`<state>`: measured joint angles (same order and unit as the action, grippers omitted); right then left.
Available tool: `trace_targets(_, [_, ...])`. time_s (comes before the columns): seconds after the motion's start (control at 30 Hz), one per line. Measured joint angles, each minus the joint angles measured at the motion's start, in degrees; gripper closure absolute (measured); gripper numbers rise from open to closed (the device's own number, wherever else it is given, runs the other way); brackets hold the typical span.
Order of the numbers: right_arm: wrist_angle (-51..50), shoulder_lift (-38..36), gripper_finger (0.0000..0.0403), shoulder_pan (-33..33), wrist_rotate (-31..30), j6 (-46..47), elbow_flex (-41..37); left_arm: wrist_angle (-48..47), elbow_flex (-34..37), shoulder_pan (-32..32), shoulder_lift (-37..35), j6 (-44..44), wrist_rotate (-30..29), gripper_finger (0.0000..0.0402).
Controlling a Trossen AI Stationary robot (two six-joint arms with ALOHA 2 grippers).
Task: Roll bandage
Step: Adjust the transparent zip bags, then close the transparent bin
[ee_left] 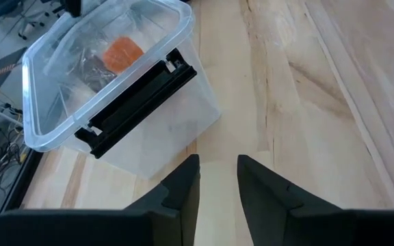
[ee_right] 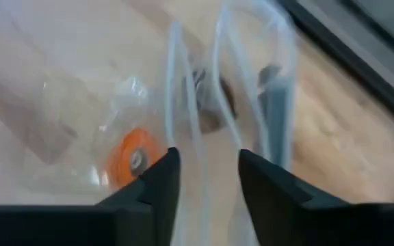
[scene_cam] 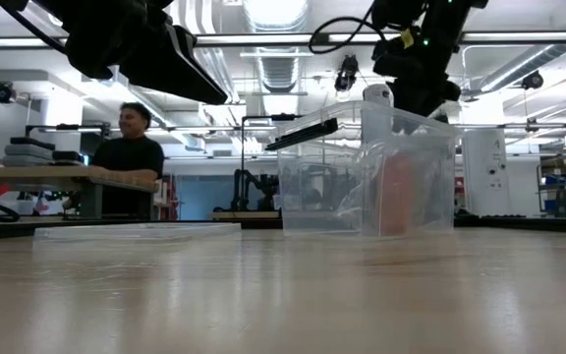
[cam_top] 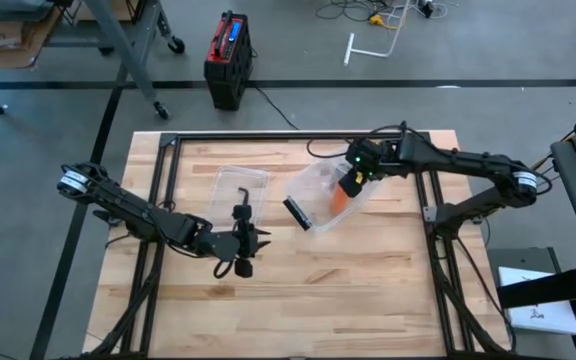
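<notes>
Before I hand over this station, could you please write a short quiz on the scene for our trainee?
1. True or false: the lid sits on the clear bin.
2. Which end effector is at the bin's rim? A. left B. right
3. Fill in: the roll inside the bin is ____ in colour.
Key: 1 false, it lies on the table beside it; 2 B, the right end effector; 3 orange.

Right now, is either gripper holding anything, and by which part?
Left gripper holds nothing, hovering over the bare table. Right gripper is at the rim of the clear bin; whether it grips that rim cannot be told.
</notes>
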<state>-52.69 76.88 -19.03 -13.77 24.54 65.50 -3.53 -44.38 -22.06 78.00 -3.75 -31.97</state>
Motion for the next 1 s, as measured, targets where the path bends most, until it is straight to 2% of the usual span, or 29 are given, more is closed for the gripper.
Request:
trace_targets(0.13, [1.2, -0.2, 0.0216, 0.4, 0.7, -2.3, 0.8, 0.0, 0.0, 0.0, 0.0, 0.0, 0.0, 0.0316])
trace_targets(0.23, [4.2, -0.2, 0.0195, 2.7, 2.4, -2.7, 0.8, 0.0, 0.0, 0.0, 0.0, 0.0, 0.0, 0.0321])
trace_targets(0.4, [9.7, -0.2, 0.0181, 8.2, 2.7, -2.7, 0.8, -0.4, 0.0, 0.0, 0.0, 0.0, 0.0, 0.0328])
trace_targets(0.5, [11.9, -0.5, 0.0179, 11.5, 2.2, -2.8, 0.9, -5.6, 0.0, 0.0, -1.2, 1.5, 0.1, 0.0327])
trace_targets(0.7, [13.2, -0.7, 0.0182, 21.0, -2.7, -3.5, 2.9, -21.9, 0.4, 3.0, -7.1, 13.8, 0.1, 0.0295])
trace_targets(0.8, [17.8, -0.7, 0.0185, 27.0, -5.7, -3.6, 3.2, -22.8, 1.8, 7.6, -9.1, 22.3, 1.1, 0.0275])
trace_targets(1.0, [25.0, 1.1, 0.0187, 39.0, -11.2, -6.4, 2.5, -22.1, 8.1, 16.4, -6.9, 29.5, 7.2, 0.0251])
